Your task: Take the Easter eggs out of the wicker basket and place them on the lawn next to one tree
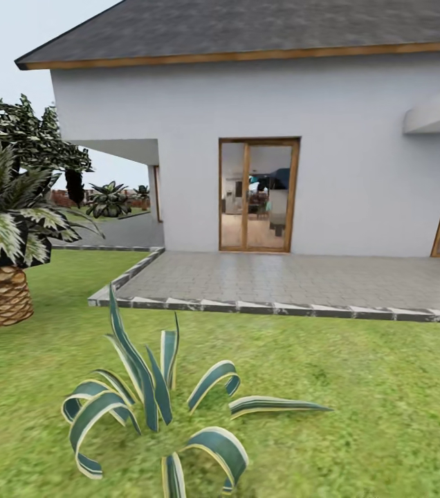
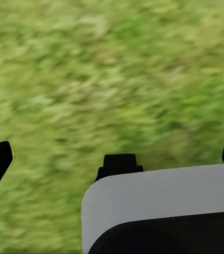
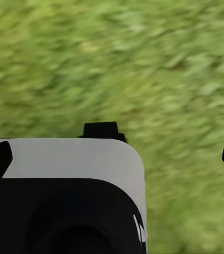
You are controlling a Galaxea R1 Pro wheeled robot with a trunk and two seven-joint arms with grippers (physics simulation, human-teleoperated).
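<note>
Mottled green lawn [image 1: 358, 387] is seen spreading flat up to the paving; blurred grass is seen below both wrists.

Open lawn [image 1: 358, 387] lies ahead to the right; a spiky striped plant [image 1: 154, 408] and palm [image 1: 5, 235] block the left.

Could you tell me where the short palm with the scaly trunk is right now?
In the head view the palm stands on the lawn at the far left, left of the paved patio and behind the striped spiky plant.
</note>
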